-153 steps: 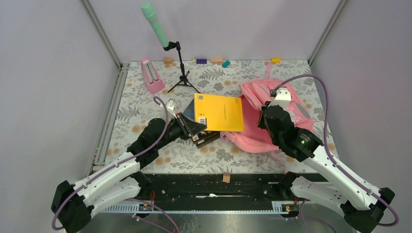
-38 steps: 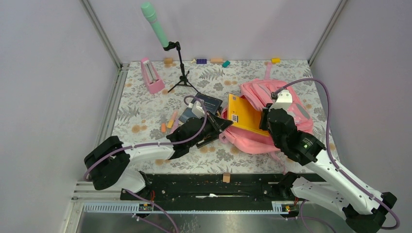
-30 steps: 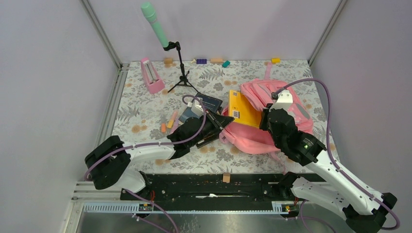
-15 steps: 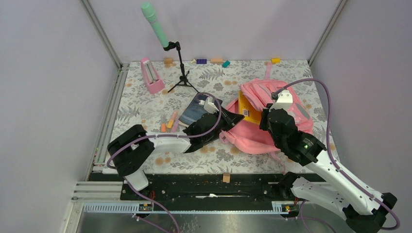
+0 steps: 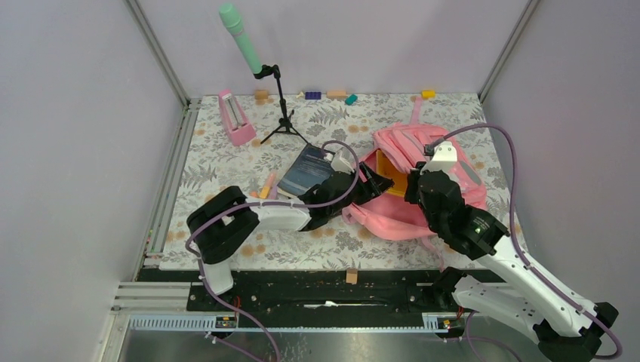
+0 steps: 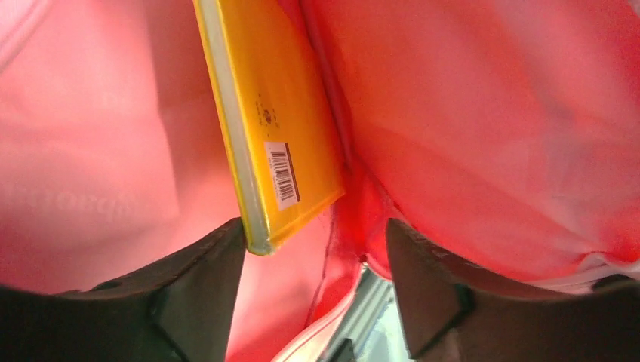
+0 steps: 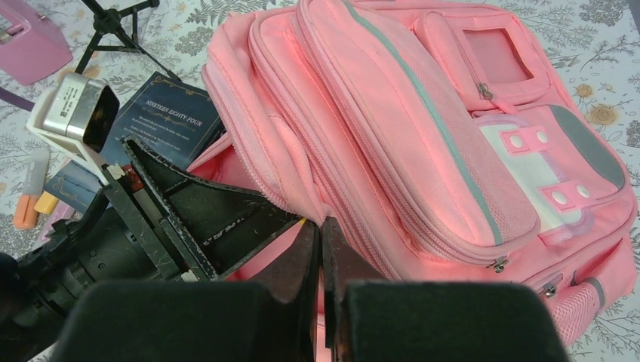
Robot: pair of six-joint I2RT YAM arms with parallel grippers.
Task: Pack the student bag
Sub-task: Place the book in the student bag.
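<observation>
The pink student bag (image 5: 396,147) lies at the table's right side, its mouth facing left. My right gripper (image 5: 413,179) is shut on the fabric rim of that mouth (image 7: 320,234) and holds it up. The left gripper (image 5: 377,183) reaches inside the bag. It stands open (image 6: 315,234), with nothing between its fingers. A yellow book (image 6: 264,128) sits inside the bag, its lower corner just above the left finger (image 6: 204,279). From above, only a strip of the yellow book (image 5: 389,170) shows in the mouth. The bag's pocketed front (image 7: 423,128) faces up.
A dark blue book (image 5: 306,170) lies left of the bag, with markers (image 5: 266,185) beside it. A pink metronome (image 5: 236,117) and a green microphone on a tripod stand (image 5: 281,98) are at the back left. Small blocks (image 5: 336,94) line the back wall.
The left arm pushed the yellow book rightward, deeper into the bag, then its gripper opened and let the book go. The right gripper kept its hold on the bag's rim.
</observation>
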